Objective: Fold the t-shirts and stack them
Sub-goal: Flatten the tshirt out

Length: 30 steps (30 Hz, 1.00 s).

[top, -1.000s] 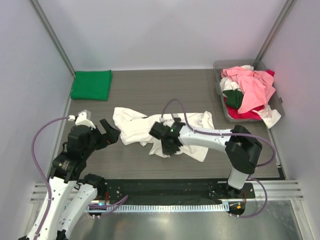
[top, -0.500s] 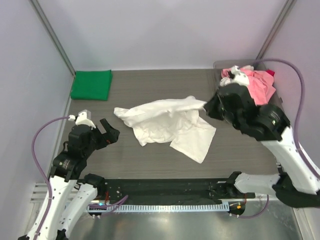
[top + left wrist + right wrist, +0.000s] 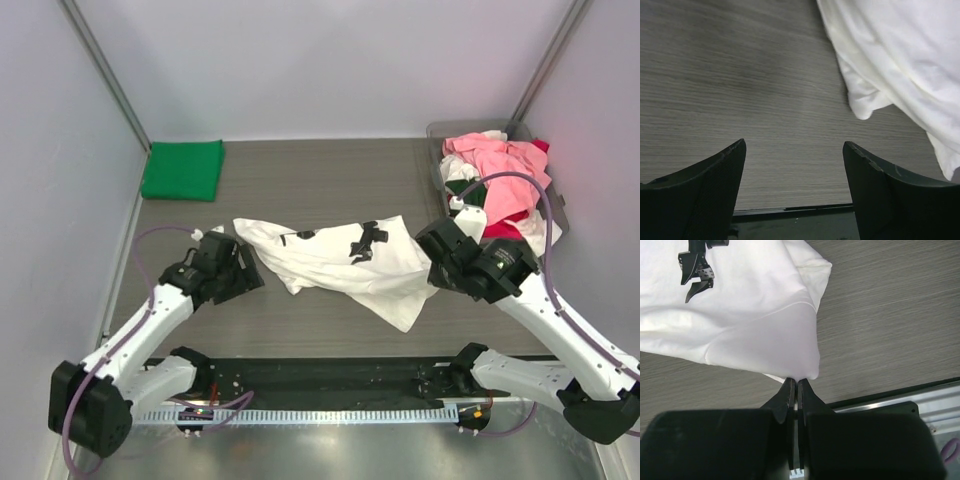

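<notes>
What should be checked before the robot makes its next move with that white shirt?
1. Hold of the right gripper on the white t-shirt: ok, shut on its edge.
2. Hold of the left gripper on it: not ok, open over bare table, with the cloth beside it.
3. Shirt spread flat: not ok, wrinkled and bunched.
4. Its black print visible: ok, facing up.
5. Folded green t-shirt out of the way: ok, apart at the back left.
</notes>
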### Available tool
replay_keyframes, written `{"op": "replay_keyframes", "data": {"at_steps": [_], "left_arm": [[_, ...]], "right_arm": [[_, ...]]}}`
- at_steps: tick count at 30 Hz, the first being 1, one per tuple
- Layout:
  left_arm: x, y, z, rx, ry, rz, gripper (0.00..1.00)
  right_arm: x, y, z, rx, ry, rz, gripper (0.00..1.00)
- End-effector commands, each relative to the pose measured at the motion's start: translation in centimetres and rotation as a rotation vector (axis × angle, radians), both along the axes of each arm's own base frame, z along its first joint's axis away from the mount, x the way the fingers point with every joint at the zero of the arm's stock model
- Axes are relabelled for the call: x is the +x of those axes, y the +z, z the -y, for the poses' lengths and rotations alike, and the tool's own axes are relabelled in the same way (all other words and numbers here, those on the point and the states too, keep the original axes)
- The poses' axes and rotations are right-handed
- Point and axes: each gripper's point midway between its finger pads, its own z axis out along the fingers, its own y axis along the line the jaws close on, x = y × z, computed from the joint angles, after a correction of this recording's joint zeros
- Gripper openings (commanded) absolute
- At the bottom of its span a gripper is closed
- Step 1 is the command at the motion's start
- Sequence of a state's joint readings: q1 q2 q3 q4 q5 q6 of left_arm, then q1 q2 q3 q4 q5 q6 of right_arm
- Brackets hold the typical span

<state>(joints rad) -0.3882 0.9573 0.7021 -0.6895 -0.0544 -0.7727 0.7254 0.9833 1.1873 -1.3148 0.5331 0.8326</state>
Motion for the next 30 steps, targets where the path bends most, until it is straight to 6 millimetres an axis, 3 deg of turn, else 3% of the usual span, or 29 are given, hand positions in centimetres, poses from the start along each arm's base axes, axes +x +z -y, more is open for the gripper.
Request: {"op": "replay_keyframes", "data": {"at_steps": [1, 3, 5, 10, 15, 19, 26, 30], "left_arm": [[2.2, -1.2, 1.3, -0.039, 0.044, 0.030, 0.77], [3.5, -1.7, 1.6, -0.040, 0.050, 0.047, 0.74], [4.4, -3.0, 1.1, 0.011, 0.071, 0.028, 0.68], [7.6, -4.0, 0.3, 0.037, 0.129, 0.049, 0.50], [10.3, -5.3, -1.1, 0.018, 0.201, 0.042, 0.49], [12.0, -5.0, -1.2, -0.024, 0.208, 0.067, 0.51], [13.9, -4.0, -2.1, -0.053, 0.242, 0.112, 0.52], [14.8, -4.9, -1.8, -0.059, 0.228, 0.089, 0.52]], "right_arm": [[1.3, 0.2, -0.7, 0.023, -0.003, 0.043, 0.01], [1.6, -0.1, -0.9, 0.019, 0.008, 0.040, 0.01], [1.8, -0.4, -1.0, 0.016, 0.013, 0.030, 0.01], [2.5, -0.6, -0.7, -0.001, 0.030, 0.022, 0.01], [3.1, -1.3, -0.2, -0.018, 0.038, -0.003, 0.01], [3.5, -2.4, 0.3, -0.030, 0.041, -0.035, 0.01], [4.4, -3.8, 0.6, -0.024, 0.047, -0.068, 0.01], [4.6, -4.5, 0.5, -0.014, 0.052, -0.086, 0.01]]}}
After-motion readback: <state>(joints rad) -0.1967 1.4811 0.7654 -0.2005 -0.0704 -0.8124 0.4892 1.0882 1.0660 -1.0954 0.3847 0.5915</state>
